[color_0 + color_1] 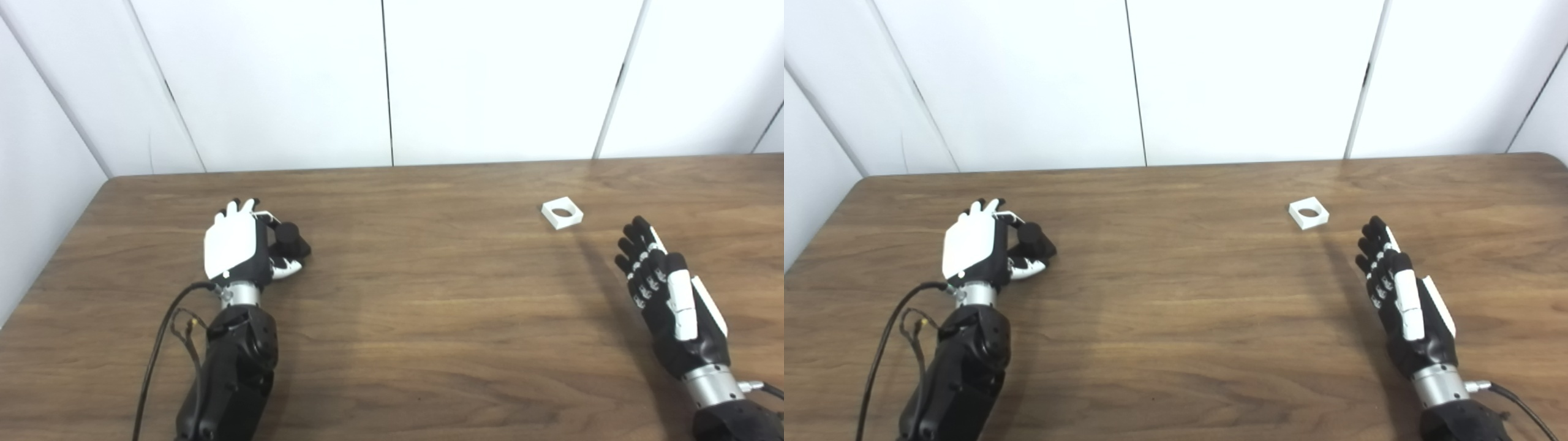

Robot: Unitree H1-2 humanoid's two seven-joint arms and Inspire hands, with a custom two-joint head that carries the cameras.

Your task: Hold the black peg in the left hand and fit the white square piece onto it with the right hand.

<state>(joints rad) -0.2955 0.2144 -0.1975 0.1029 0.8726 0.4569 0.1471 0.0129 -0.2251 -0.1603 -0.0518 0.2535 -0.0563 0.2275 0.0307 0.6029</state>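
The black peg (291, 240) stands on the wooden table (429, 306) at the left. My left hand (236, 245) is right beside it, back of the hand up, index finger bent, the other fingers still spread. The peg sits between the thumb and the fingers, which are not closed around it. The white square piece (561, 212), with a round hole in its middle, lies flat at the right rear of the table. My right hand (664, 291) is open with straight fingers, on edge, nearer to me and to the right of the piece, not touching it.
White wall panels (392, 79) rise just behind the table's far edge, and one more runs along its left side. A black cable (160, 334) loops beside the left forearm. Bare wood lies between the two hands.
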